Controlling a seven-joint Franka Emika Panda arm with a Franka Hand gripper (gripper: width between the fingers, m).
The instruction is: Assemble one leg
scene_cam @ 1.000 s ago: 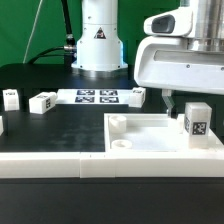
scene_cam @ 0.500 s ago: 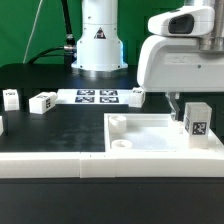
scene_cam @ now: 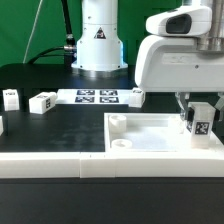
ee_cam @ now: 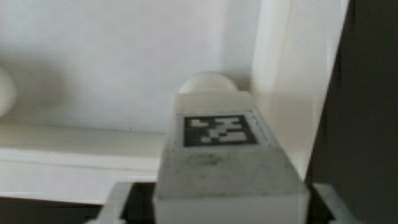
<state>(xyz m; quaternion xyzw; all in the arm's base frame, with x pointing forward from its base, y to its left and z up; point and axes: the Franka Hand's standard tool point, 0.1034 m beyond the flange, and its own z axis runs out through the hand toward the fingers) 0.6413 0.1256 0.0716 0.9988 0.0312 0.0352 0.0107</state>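
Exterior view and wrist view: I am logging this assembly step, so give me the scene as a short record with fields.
gripper: over the tray's corner on the exterior view's right, shut on the leg
leg: upright, tag facing the camera
tray: white, flat on the black table
loose legs: beside the marker board

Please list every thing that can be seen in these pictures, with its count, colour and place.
leg: 1, white with black-and-white tag, upright in the tray at the exterior view's right, between the fingers
tray: 1, white, front right of table
loose blocks: 4, white, tagged, three at table's left, one beside the marker board's right end
marker board: 1, white, several tags, table's back centre
table: 1, black
robot base: 1, white, behind the marker board
gripper: 1, white, at the leg
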